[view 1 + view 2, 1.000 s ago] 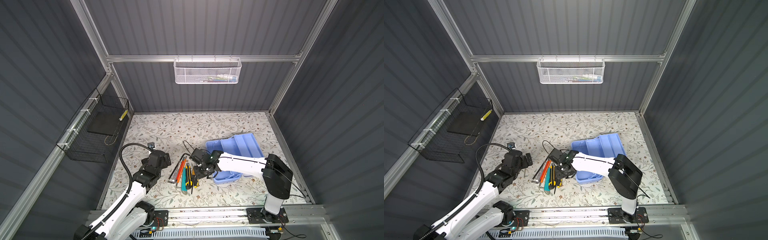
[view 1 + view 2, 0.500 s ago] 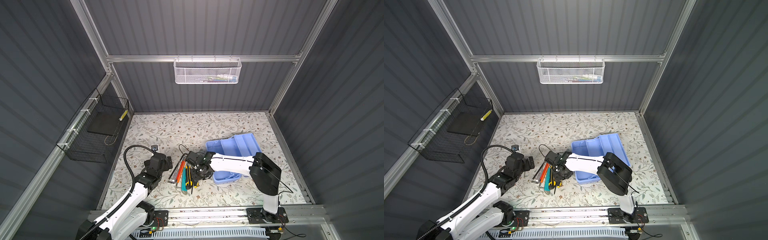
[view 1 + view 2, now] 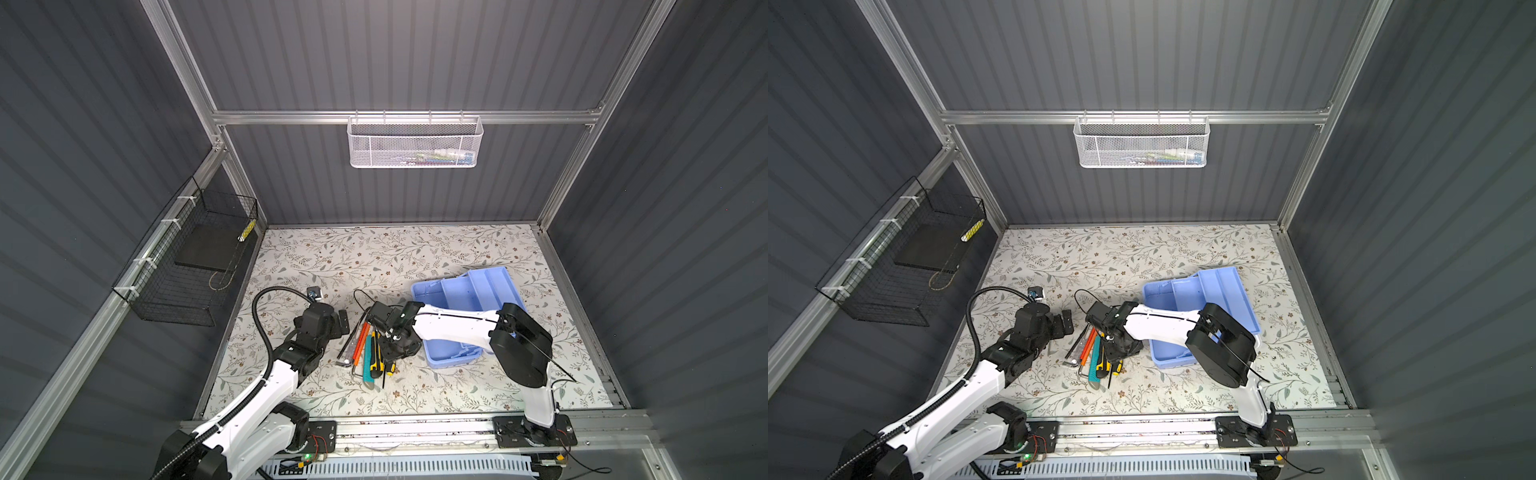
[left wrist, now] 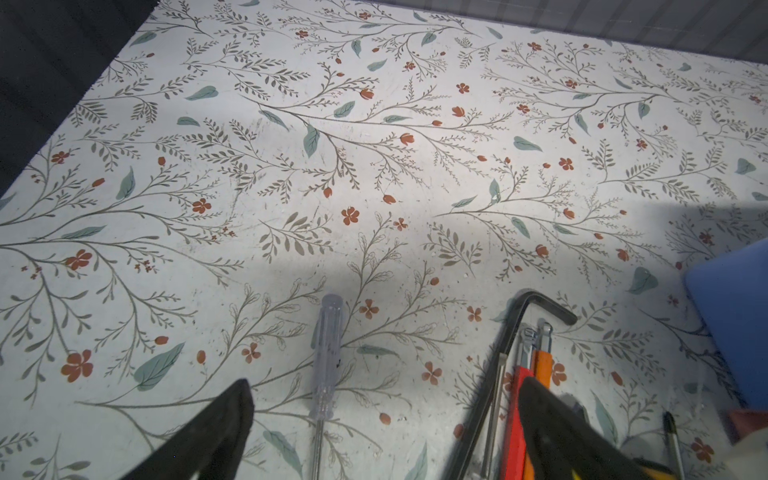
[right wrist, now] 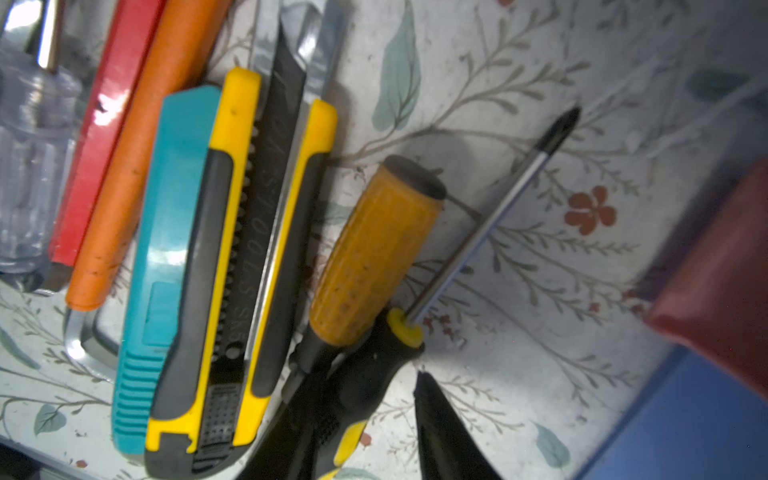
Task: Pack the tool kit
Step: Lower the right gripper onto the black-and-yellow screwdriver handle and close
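Enclosing the cell, dark-grey ribbed walls and aluminium frame rails rise around a floral-patterned table surface, lightly scuffed in the left wrist view. Landmark: the tool kit's light-blue base, lidless and compartmented, lying on that surface in both top views. Well to its left, on the side wall, hangs a black wire basket; behind and above it, on the rear rail, hangs a white mesh basket. Just left of the base the loose tool cluster lies on the surface. The right gripper stands at the cluster's base-side edge, fingers bracketing a black-and-yellow screwdriver; whether they clamp it cannot be told. The left gripper, farther left of the base, is spread wide and holds nothing, with a clear-handled screwdriver lying between its fingers and a hex key on the side nearer the base.
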You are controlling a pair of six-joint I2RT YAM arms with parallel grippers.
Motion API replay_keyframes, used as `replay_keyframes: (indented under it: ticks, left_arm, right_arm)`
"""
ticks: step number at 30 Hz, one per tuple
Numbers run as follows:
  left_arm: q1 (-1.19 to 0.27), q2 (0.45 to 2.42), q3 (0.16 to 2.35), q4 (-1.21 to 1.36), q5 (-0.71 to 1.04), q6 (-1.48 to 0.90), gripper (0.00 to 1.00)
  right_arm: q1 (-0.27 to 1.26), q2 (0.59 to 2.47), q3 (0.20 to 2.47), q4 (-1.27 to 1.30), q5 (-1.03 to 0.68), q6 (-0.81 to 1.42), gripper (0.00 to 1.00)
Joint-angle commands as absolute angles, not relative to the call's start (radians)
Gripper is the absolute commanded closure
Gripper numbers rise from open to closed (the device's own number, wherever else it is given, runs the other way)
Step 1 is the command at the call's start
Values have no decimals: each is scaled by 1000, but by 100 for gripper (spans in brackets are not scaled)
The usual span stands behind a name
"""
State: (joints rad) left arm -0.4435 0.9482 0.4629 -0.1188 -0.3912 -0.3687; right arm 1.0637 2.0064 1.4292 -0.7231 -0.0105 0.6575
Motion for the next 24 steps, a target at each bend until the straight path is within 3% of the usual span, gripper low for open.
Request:
replay_keyframes:
  ticks: [1, 6, 11, 16, 20, 24]
  left_arm:
    - [-436, 967, 472, -107, -379, -349, 0]
    - [-436, 985, 480, -107, -373, -347, 0]
    - [-436, 980, 477, -107, -374, -346, 0]
    - [-437, 971, 473, -107, -377, -348, 0]
    - [-437, 975, 475, -107, -378, -348, 1]
    - [-436, 988, 481, -109, -376, -347, 0]
  right_arm:
    - [1068, 2024, 1439, -809, 36, 675, 63]
    - [1072, 2004, 1437, -854, 64, 667, 71]
    - [1081, 1989, 1452, -925, 103, 661, 73]
    - [1079, 1912, 1396, -859, 64, 682, 65]
    - [1080, 1889, 1398, -849, 63, 687, 52]
    - [1081, 1889, 1402, -838, 50, 689, 49]
